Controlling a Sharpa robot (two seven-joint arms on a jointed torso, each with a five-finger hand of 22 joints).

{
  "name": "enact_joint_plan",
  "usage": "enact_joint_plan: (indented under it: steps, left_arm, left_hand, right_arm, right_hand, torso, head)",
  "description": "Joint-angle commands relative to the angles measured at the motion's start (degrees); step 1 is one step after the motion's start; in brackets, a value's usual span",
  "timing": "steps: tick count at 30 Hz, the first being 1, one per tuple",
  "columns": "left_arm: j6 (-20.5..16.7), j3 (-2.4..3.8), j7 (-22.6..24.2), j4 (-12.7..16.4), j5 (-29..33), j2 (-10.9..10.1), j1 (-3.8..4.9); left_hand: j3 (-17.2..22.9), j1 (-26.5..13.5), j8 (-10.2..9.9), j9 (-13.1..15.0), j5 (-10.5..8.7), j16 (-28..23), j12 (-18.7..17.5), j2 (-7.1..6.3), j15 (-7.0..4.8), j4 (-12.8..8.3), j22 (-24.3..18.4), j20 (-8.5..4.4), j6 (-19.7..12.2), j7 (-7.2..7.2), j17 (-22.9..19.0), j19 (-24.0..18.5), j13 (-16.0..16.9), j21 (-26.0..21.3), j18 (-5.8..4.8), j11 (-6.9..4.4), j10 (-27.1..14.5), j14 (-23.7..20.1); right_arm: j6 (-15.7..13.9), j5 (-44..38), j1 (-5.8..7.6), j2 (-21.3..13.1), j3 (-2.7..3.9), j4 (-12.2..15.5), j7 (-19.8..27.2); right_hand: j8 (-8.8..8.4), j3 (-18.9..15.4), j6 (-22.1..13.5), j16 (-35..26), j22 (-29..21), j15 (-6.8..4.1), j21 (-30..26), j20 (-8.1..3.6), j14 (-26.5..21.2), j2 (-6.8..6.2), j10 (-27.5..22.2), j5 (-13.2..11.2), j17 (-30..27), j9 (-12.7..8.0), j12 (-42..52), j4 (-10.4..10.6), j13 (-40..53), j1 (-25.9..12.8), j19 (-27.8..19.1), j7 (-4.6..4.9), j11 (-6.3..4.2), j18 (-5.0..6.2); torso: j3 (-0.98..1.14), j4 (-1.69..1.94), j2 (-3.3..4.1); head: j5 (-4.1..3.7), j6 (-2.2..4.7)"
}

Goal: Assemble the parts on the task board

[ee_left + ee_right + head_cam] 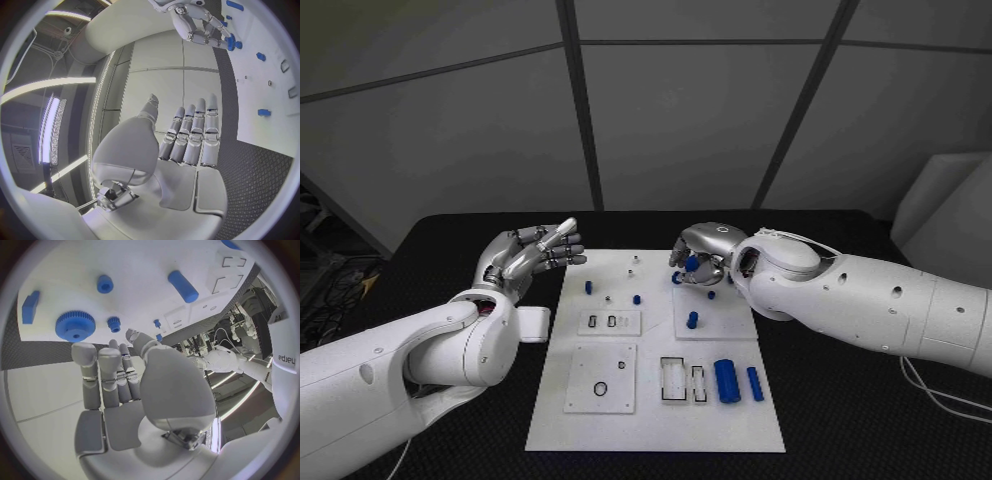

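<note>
A: Judging progress? Early. Two cylinders [737, 381] lie loose at the task board's [733, 430] near end.
B: Right hand [705, 254], fingers curled, hovers by the gear [75, 326]; left hand [531, 254] open, idle.

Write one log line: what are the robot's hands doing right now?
left hand: open, raised beside board | right hand: over board's far end, fingers by blue gear, grip unclear | two cylinders lying loose

Black table [848, 420], textured surface; white task board [653, 425] flat at its middle, a pale cable [935, 392] trailing at the right.
</note>
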Motion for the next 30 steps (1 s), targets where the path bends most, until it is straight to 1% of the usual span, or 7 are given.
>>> enact_joint_plan:
  steps: [1, 2, 6, 12, 19, 22, 30]
  left_arm:
    - [1.1, 0.05, 0.0, 0.3, -0.7, -0.1, 0.02]
    - [1.2, 0.05, -0.1, 0.4, -0.7, -0.1, 0.00]
    - [1.2, 0.06, -0.1, 0.5, -0.7, -0.2, -0.02]
    - [1.3, 0.06, -0.1, 0.6, -0.7, -0.3, -0.05]
    - [1.3, 0.06, -0.2, 0.5, -0.7, -0.4, -0.06]
    - [1.4, 0.06, -0.3, 0.5, -0.7, -0.5, -0.06]
    - [1.5, 0.06, -0.4, 0.5, -0.7, -0.4, -0.06]
  left_hand:
    - [-0.3, 0.4, -0.3, -0.1, 0.13, -0.3, -0.2, 0.29, -0.06, 0.0, 0.1, 0.00, 0.4, 0.03, 0.1, 0.6, -0.1, 0.3, -1.44, -0.08, 0.3, -0.2]
    - [-0.4, 0.4, -0.3, -0.1, 0.13, -0.3, -0.3, 0.30, -0.06, 0.0, 0.1, -0.01, 0.4, 0.04, 0.1, 0.6, -0.1, 0.3, -1.44, -0.08, 0.3, -0.2]
    - [-0.4, 0.4, -0.3, -0.1, 0.13, -0.3, -0.3, 0.31, -0.07, 0.0, 0.1, -0.01, 0.4, 0.04, 0.1, 0.7, -0.1, 0.4, -1.44, -0.08, 0.3, -0.2]
    - [-0.4, 0.4, -0.4, -0.1, 0.13, -0.4, -0.3, 0.34, -0.07, 0.0, 0.1, -0.02, 0.4, 0.04, 0.1, 0.8, -0.1, 0.4, -1.44, -0.08, 0.3, -0.2]
    - [-0.4, 0.4, -0.4, -0.1, 0.13, -0.4, -0.4, 0.35, -0.06, 0.0, 0.1, -0.03, 0.4, 0.04, 0.1, 0.8, -0.1, 0.5, -1.45, -0.07, 0.3, -0.2]
    - [-0.4, 0.3, -0.4, -0.1, 0.13, -0.5, -0.4, 0.40, -0.06, 0.0, 0.1, -0.04, 0.4, 0.05, 0.1, 0.9, -0.1, 0.5, -1.45, -0.07, 0.3, -0.2]
    - [-0.4, 0.3, -0.5, -0.1, 0.13, -0.5, -0.5, 0.43, -0.06, 0.0, 0.1, -0.04, 0.4, 0.06, 0.1, 0.9, -0.1, 0.5, -1.46, -0.06, 0.3, -0.2]
  right_arm:
    - [2.8, -3.6, 0.18, 0.2, 0.04, 0.0, -3.0]
    - [3.0, -3.8, 0.19, 0.2, 0.04, 0.0, -3.3]
    - [2.7, -4.3, 0.20, 0.4, 0.04, -0.1, -3.7]
    - [2.2, -4.5, 0.20, 0.5, 0.04, -0.1, -3.9]
    - [2.1, -4.6, 0.20, 0.6, 0.04, -0.2, -4.1]
    - [2.2, -4.7, 0.21, 0.7, 0.04, -0.3, -4.1]
    - [2.8, -4.6, 0.21, 1.1, 0.04, -0.6, -4.2]
  right_hand:
    - [-0.26, 0.2, -0.6, 1.0, 0.9, 0.22, 0.8, 0.13, 1.7, -0.65, -0.8, -0.2, 1.0, 0.0, -0.3, 0.3, 0.0, -0.1, 0.6, -0.05, 0.11, -1.06]
    - [-0.24, 0.2, -0.6, 2.0, 1.9, 0.25, 1.4, 0.19, 1.7, -0.67, -0.9, -0.2, 1.9, 0.0, -0.3, 0.4, 0.0, 0.0, 0.9, -0.06, 0.16, -1.21]
    - [-0.18, 0.5, -0.6, 4.5, 4.5, 0.24, 3.4, 0.30, 1.8, -0.67, -0.9, 0.0, 4.6, 0.0, -0.2, 0.7, 0.1, 0.1, 1.8, -0.03, 0.14, -1.59]
    - [-0.16, 0.9, -0.6, 6.5, 6.4, 0.20, 4.8, 0.37, 1.9, -0.69, -0.6, 0.2, 6.5, 0.1, -0.1, 1.0, 0.1, 0.2, 2.5, -0.02, 0.10, -1.88]
    - [-0.12, 1.3, -0.5, 8.0, 8.0, 0.15, 5.9, 0.40, 2.0, -0.56, -0.3, 0.3, 8.0, 0.1, -0.1, 1.2, 0.1, 0.3, 3.1, 0.02, 0.04, -2.11]
    - [-0.07, 1.7, -0.3, 8.7, 8.6, 0.11, 6.4, 0.41, 2.0, -0.33, 0.0, 0.4, 8.6, 0.1, -0.1, 1.3, 0.1, 0.5, 3.2, 0.05, -0.02, -2.19]
    - [0.28, 2.8, 0.9, 11.5, 12.0, -0.18, 8.7, 0.34, 2.2, 0.50, 1.8, 0.4, 11.5, 0.3, 0.2, 2.1, 0.2, 0.4, 4.7, -0.08, -0.38, -2.73]
  torso:
    - [-0.08, 0.25, 0.66]
    - [-0.06, 0.27, 0.84]
    - [-0.09, 0.30, 1.05]
    - [-0.10, 0.29, 1.31]
    - [-0.05, 0.26, 1.51]
    - [-0.05, 0.17, 1.60]
    - [-0.09, 0.33, 1.88]
  head:
    - [-0.17, 0.01]
    - [-0.18, 0.08]
    - [-0.26, 0.10]
    - [-0.15, 0.17]
    - [-0.11, 0.25]
    - [-0.12, 0.36]
    - [-0.22, 0.31]
